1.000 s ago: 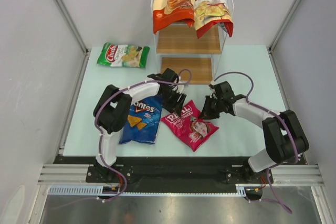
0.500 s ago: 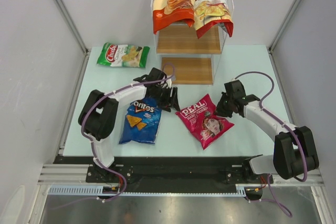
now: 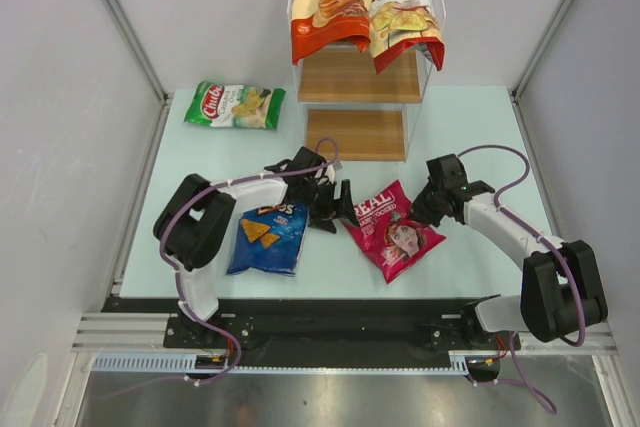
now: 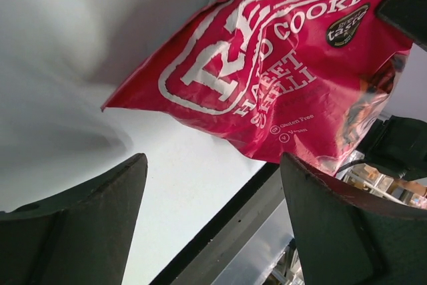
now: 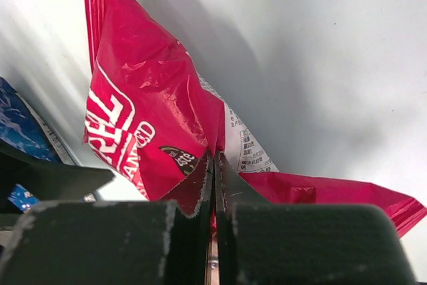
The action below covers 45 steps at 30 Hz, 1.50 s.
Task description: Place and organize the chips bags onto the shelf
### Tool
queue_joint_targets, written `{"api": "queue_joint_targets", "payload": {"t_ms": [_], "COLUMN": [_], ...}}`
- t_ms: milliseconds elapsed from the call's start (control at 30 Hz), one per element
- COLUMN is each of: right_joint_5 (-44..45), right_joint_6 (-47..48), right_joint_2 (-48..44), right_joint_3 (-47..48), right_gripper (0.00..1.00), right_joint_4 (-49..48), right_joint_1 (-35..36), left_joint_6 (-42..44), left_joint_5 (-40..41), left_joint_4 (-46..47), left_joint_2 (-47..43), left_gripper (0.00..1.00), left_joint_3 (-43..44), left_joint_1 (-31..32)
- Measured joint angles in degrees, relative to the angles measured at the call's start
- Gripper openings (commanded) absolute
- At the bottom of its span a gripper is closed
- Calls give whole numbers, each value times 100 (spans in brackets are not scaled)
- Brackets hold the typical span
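Bright, even light casts soft shadows, with glare on the pink bag [image 5: 147,98].

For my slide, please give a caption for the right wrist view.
Right gripper shut on a fold of the pink Real bag, blue bag at the left edge.

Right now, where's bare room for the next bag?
Bare: middle board, lower board, table right of the shelf. Top is full: orange-and-cream bag, red Chuba bag. Crowded: pink bag between left gripper and right gripper, Doritos bag beside.
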State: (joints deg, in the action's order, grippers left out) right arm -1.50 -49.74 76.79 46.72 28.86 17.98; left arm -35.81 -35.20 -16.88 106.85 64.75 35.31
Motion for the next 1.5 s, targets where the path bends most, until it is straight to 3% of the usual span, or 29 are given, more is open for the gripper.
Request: {"api": "queue_joint_targets", "payload": {"t_ms": [467,600,900,967,1000,1033,1133,1300,1500], "right_joint_5": [-7,-9,-17,-37,-44,-48,-85,-387,-640], "right_joint_6": [-507,-579,-621,-621,-623,-629,-660,-529,-328], "right_joint_2": [68,72,90,87,90,87,87,50,-529], "right_joint_3": [0,0,-76,-94,-94,-96,-96,-96,-98], "right_gripper": [0,0,0,6,11,30,56,71,76], "right_joint_4": [-216,-262,-404,-415,-417,-420,-437,-417,153], "right_joint_1": [160,219,216,216,216,214,186,-282,-898], "left_joint_6": [-737,-970,-1392,-1429,-1464,-1484,-1478,-1471,-1473], "left_joint_5": [-210,-271,-114,-98,-101,-98,-79,153,737], "left_joint_4": [739,1152,2151,2264,2330,2378,2402,2131,1539], "left_joint_2": [330,446,492,492,490,487,487,466,177], "left_gripper": [83,77,24,3,0,0,0,0,0], "left_joint_3": [-184,-170,-575,-595,-595,-595,-592,-544,-533], "left_joint_1": [389,483,490,490,492,492,492,479,407]}}
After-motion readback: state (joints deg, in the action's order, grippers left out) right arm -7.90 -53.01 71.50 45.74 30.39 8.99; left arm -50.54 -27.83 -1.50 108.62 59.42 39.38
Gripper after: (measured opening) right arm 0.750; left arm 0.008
